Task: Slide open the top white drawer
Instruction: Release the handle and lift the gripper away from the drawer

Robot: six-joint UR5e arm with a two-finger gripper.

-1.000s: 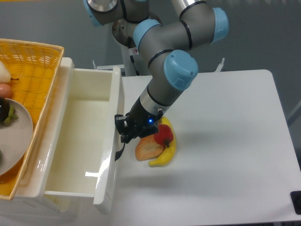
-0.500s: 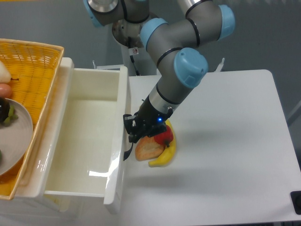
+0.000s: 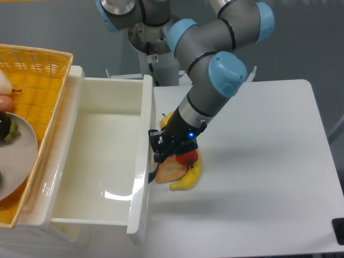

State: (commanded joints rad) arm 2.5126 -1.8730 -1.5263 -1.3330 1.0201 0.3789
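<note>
Top white drawer (image 3: 102, 156) at left of frame, pulled well out of cabinet, front panel toward 3 o'clock. Glossy hard plastic, stiff, empty, so I judge it light and slick; only sure hold is curved black handle (image 3: 152, 175) on front. My pincer (image 3: 159, 152) sits at that handle, apparently clamped on it, though jaw gap is hidden. Banana (image 3: 189, 174) and fruit lie just beyond, at 4 o'clock.

Bright, even overhead light; glare streaks in the glossy drawer (image 3: 97, 177); soft shadows.

White table (image 3: 269, 161) before a plain grey wall (image 3: 301, 37)
</note>
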